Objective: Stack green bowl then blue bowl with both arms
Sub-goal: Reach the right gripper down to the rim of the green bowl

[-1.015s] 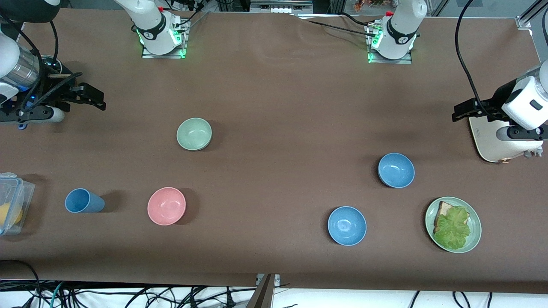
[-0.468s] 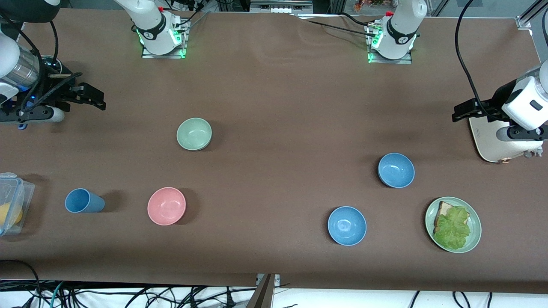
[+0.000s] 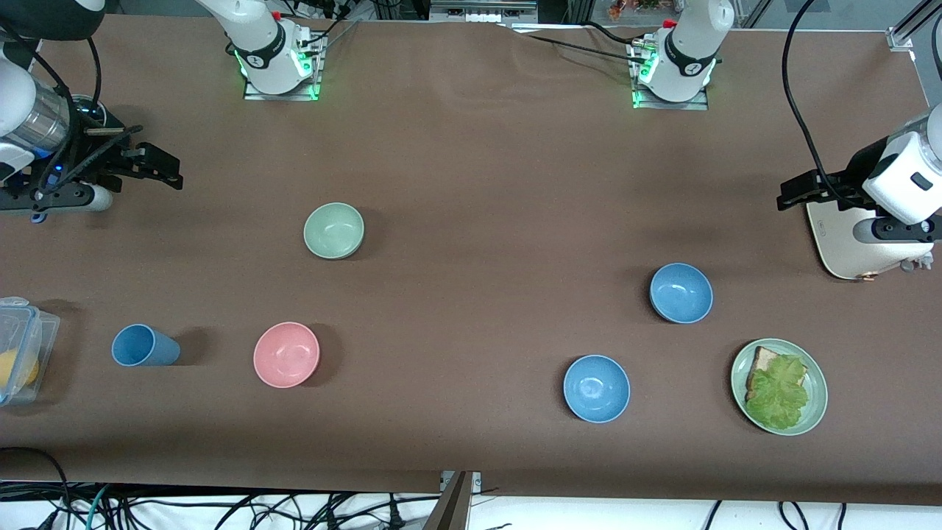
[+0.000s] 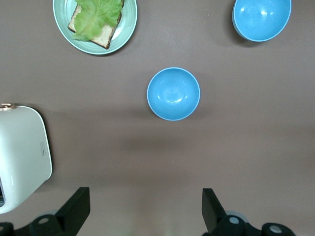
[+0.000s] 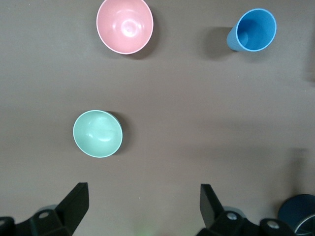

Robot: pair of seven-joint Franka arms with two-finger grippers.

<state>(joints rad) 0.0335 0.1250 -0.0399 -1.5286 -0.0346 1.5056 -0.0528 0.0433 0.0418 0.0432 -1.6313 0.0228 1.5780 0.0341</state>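
The pale green bowl (image 3: pixel 334 230) sits upright on the brown table toward the right arm's end; it also shows in the right wrist view (image 5: pixel 97 133). Two blue bowls sit toward the left arm's end: one (image 3: pixel 681 293) farther from the front camera, one (image 3: pixel 597 388) nearer. In the left wrist view they show as one blue bowl (image 4: pixel 173 94) in the middle and the other blue bowl (image 4: pixel 262 18) at the edge. My right gripper (image 3: pixel 156 168) is open and empty at its end of the table. My left gripper (image 3: pixel 798 191) is open and empty beside a white appliance.
A pink bowl (image 3: pixel 286 354) and a blue cup (image 3: pixel 143 346) lie nearer the front camera than the green bowl. A green plate with bread and lettuce (image 3: pixel 779 386) sits by the nearer blue bowl. A white appliance (image 3: pixel 854 246) and a clear container (image 3: pixel 18 350) stand at the table's ends.
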